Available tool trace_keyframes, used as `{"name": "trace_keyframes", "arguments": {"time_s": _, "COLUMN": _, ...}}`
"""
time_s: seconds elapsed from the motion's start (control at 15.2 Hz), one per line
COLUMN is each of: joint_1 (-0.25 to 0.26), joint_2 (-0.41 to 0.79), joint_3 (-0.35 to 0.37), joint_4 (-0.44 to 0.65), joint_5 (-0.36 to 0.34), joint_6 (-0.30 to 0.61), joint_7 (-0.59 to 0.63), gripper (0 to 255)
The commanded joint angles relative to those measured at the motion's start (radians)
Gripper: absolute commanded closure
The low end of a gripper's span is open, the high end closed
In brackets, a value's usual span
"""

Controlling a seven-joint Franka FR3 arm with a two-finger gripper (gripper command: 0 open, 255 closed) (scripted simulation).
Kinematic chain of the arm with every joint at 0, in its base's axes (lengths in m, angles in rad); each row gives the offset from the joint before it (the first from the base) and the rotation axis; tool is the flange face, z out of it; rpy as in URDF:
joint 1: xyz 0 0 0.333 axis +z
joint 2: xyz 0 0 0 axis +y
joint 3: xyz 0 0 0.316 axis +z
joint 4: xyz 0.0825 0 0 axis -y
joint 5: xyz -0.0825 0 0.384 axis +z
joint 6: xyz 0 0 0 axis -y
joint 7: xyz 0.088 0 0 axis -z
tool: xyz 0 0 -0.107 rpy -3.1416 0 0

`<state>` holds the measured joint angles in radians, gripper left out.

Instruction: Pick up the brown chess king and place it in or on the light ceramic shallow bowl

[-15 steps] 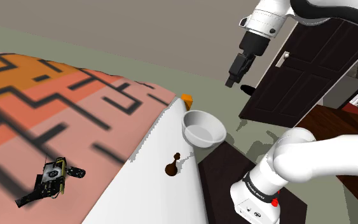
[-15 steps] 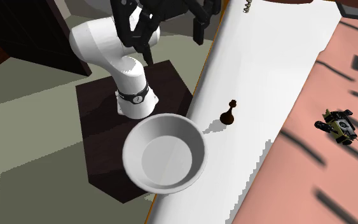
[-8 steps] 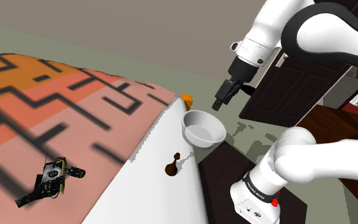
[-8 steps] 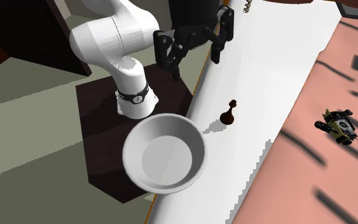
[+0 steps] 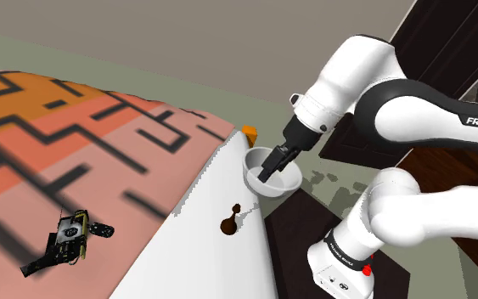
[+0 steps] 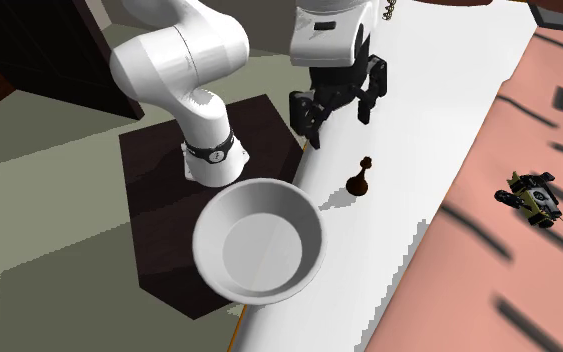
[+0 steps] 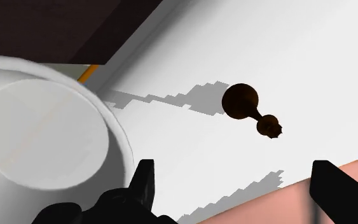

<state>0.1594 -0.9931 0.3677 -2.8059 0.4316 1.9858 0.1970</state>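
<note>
The brown chess king (image 5: 228, 222) (image 6: 359, 178) (image 7: 244, 105) stands upright on the white tabletop (image 5: 220, 263), casting a shadow toward the bowl. The light shallow bowl (image 5: 283, 183) (image 6: 259, 240) (image 7: 44, 127) sits at the table's edge, a short way from the king, with nothing in it. My black gripper (image 5: 269, 167) (image 6: 337, 118) (image 7: 234, 191) hangs open in the air above the table and holds nothing. In the wrist view the king lies ahead of the fingers and the bowl is beside one finger (image 7: 144, 181).
A pink and orange patterned cloth (image 5: 75, 144) covers the table beyond the white strip. A small dark toy vehicle (image 5: 71, 238) (image 6: 534, 195) lies on it. An orange object (image 5: 250, 132) sits behind the bowl. The dark stand (image 6: 169, 200) and a dark door (image 5: 415, 93) are close by.
The arm has swung down and toward the table. The gripper has dropped from high beside the door to just above the bowl and king. King and bowl have not moved.
</note>
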Motion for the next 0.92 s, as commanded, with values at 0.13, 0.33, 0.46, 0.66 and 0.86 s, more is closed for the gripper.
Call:
{"name": "trace_keyframes", "arguments": {"time_s": 0.13, "joint_1": 0.055, "joint_2": 0.057, "joint_3": 0.118, "joint_4": -0.078, "joint_5": 0.115, "joint_6": 0.193, "joint_7": 0.059, "gripper": 0}}
{"name": "trace_keyframes", "arguments": {"time_s": 0.33, "joint_1": 0.087, "joint_2": 0.145, "joint_3": 0.215, "joint_4": -0.106, "joint_5": 0.201, "joint_6": 0.352, "joint_7": 0.099, "gripper": 0}}
{"name": "trace_keyframes", "arguments": {"time_s": 0.46, "joint_1": 0.092, "joint_2": 0.192, "joint_3": 0.249, "joint_4": -0.112, "joint_5": 0.230, "joint_6": 0.417, "joint_7": 0.106, "gripper": 0}}
{"name": "trace_keyframes", "arguments": {"time_s": 0.66, "joint_1": 0.089, "joint_2": 0.252, "joint_3": 0.275, "joint_4": -0.120, "joint_5": 0.252, "joint_6": 0.485, "joint_7": 0.097, "gripper": 0}}
{"name": "trace_keyframes", "arguments": {"time_s": 0.86, "joint_1": 0.084, "joint_2": 0.317, "joint_3": 0.300, "joint_4": -0.124, "joint_5": 0.273, "joint_6": 0.556, "joint_7": 0.087, "gripper": 0}}
